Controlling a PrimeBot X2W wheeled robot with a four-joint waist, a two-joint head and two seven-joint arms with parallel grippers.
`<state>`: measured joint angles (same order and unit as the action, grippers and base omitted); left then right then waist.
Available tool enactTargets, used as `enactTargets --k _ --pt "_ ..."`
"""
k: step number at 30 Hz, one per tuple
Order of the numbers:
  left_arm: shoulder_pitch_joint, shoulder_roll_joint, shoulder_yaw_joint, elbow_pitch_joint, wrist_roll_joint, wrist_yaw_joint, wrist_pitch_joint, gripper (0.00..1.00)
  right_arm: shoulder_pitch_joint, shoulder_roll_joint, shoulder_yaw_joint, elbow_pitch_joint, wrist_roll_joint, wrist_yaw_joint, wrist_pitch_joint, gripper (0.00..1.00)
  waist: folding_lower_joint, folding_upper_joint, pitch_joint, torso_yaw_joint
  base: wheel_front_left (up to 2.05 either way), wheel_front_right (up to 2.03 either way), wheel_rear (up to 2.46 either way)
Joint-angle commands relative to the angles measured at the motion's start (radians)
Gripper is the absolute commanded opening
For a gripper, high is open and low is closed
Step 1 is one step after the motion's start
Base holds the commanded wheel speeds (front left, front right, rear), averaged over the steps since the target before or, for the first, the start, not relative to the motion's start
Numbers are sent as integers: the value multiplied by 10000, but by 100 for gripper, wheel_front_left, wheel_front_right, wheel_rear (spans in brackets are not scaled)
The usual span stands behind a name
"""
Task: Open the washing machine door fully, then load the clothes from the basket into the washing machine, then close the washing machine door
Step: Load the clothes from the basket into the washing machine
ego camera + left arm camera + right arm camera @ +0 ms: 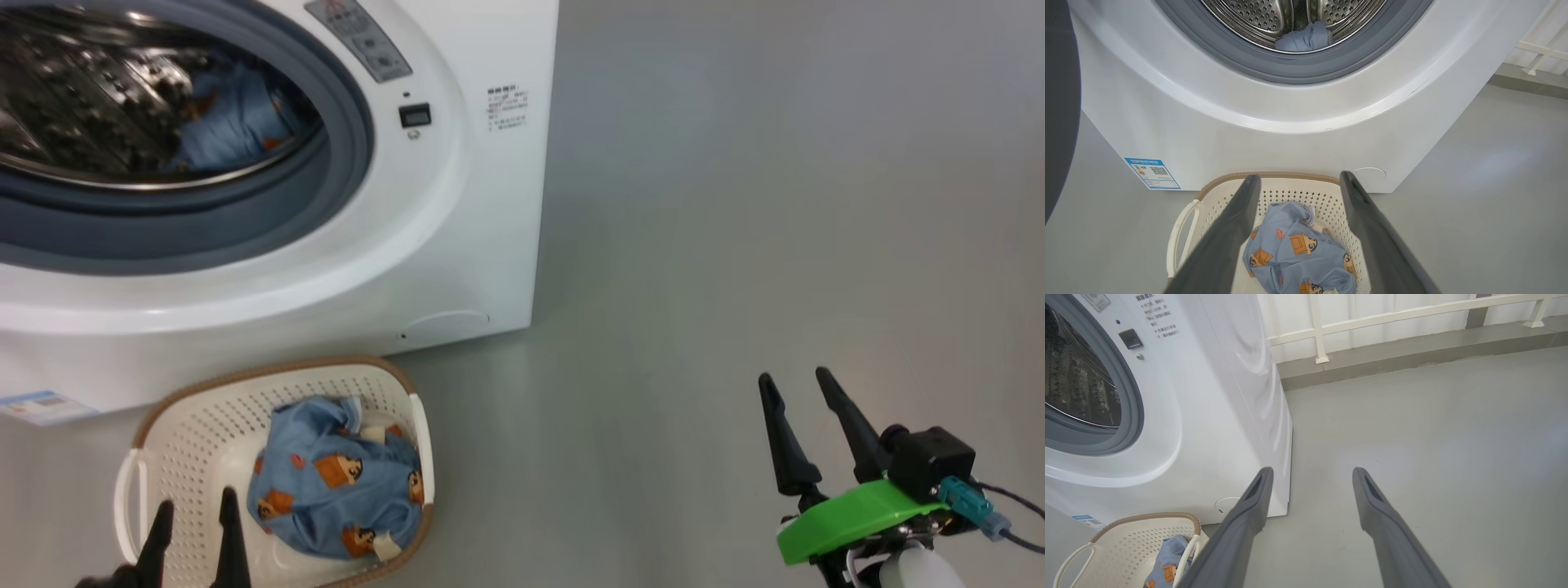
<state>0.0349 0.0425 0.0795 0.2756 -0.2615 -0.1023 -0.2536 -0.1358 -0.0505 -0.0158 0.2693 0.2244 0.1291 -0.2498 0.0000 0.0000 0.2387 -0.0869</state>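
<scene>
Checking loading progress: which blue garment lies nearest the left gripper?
The light blue cartoon-print garment in the cream perforated basket; the other lies in the steel drum.

Print on the washing machine (457, 204) and its blue label (1152, 173) is too small to read.

The left gripper (196, 500) sits at the lower left of the head view, with its two dark fingers parted and pointing up. The right gripper (793, 376) stands at the lower right, its fingers likewise spread and tilted slightly leftward (a green bracket (849, 510) and a black camera block (931, 461) ride its wrist).
</scene>
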Motion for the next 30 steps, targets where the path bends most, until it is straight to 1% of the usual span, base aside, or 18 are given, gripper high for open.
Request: enactTargets --k 1,5,9,11,16,23,26,30 --pt "-503 78 235 43 -56 -101 -82 100 -323 3 216 -297 -4 16 -120 100 0 0 713 -120 0 0 0" --pt "-1165 102 209 703 -20 -216 -82 100 -557 3 224 -385 13 16 -120 100 0 0 1344 -174 0 0 0" --pt "-1861 205 137 1451 -202 -269 -82 100 -830 3 208 -508 101 16 -120 100 0 0 1957 -272 0 0 0" --pt "-2192 380 -239 1876 -423 -276 -82 100 -930 3 180 -553 134 16 -120 100 0 0 2223 -321 0 0 0" --pt "-2977 903 -690 2770 -844 -281 -82 100 -1145 3 184 -638 205 16 -120 100 0 0 2869 -429 0 0 0" --pt "-4058 1432 -1119 4164 -1387 -282 -82 100 -1438 3 307 -740 444 16 -120 100 0 0 3826 -560 0 0 0" --pt "-4540 1645 -1471 4766 -1644 -282 -82 100 -1528 3 304 -785 464 16 -120 100 0 0 4227 -584 0 0 0" --pt "-5230 1902 -1943 5244 -2030 -283 -82 100 -1627 3 282 -858 505 16 -120 100 0 0 4726 -581 0 0 0"
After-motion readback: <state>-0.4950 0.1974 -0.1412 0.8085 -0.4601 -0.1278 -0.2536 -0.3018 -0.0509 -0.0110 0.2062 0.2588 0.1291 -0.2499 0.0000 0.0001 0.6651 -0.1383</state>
